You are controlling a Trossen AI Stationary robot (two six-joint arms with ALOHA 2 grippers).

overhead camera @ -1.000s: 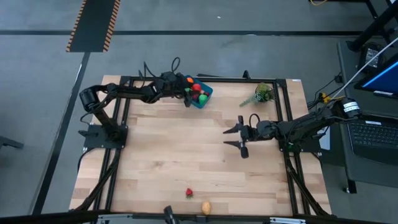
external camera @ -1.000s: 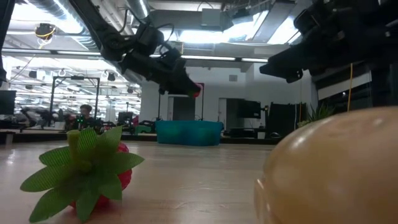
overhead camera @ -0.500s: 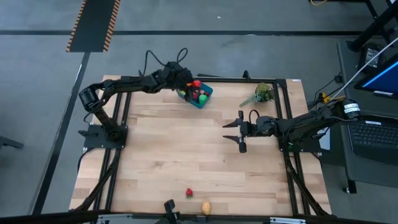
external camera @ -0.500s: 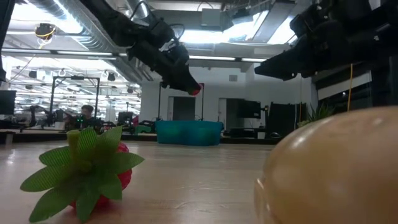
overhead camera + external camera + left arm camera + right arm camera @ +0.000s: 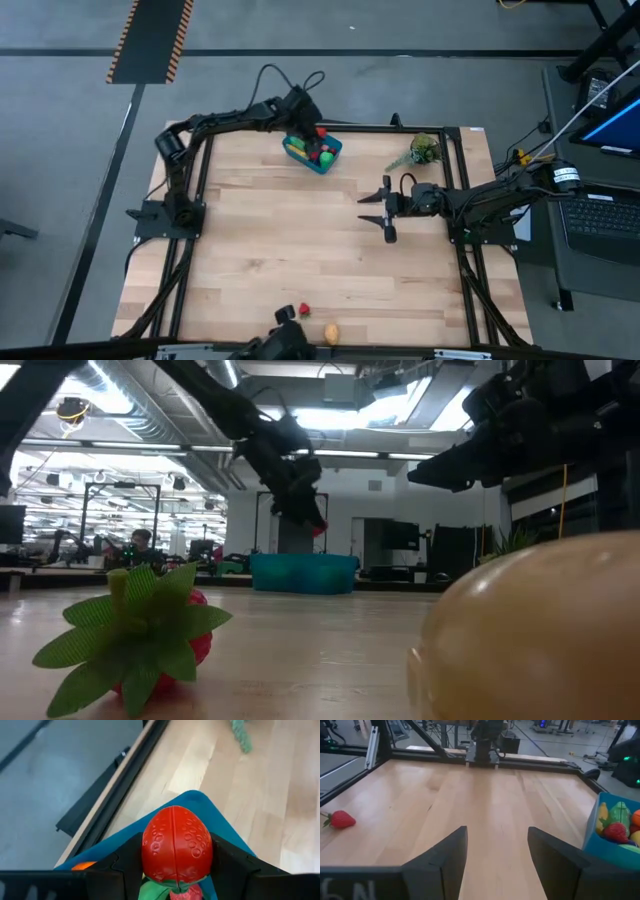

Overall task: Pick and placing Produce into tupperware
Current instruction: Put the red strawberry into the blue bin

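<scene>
Risk I see at top centre: left gripper (image 5: 175, 870), clamping strawberry (image 5: 176, 843) over tupperware (image 5: 325, 160), could drop it past the rim.

A grey-green leafy plant sprig (image 5: 420, 151) lies on the wooden table (image 5: 300, 250) near its far right corner. A black metal frame (image 5: 455, 200) edges the table. On the grey floor, a black-and-orange striped strip (image 5: 150, 40) lies beyond the far left corner. A laptop (image 5: 600, 215) sits off the table's right side.
</scene>
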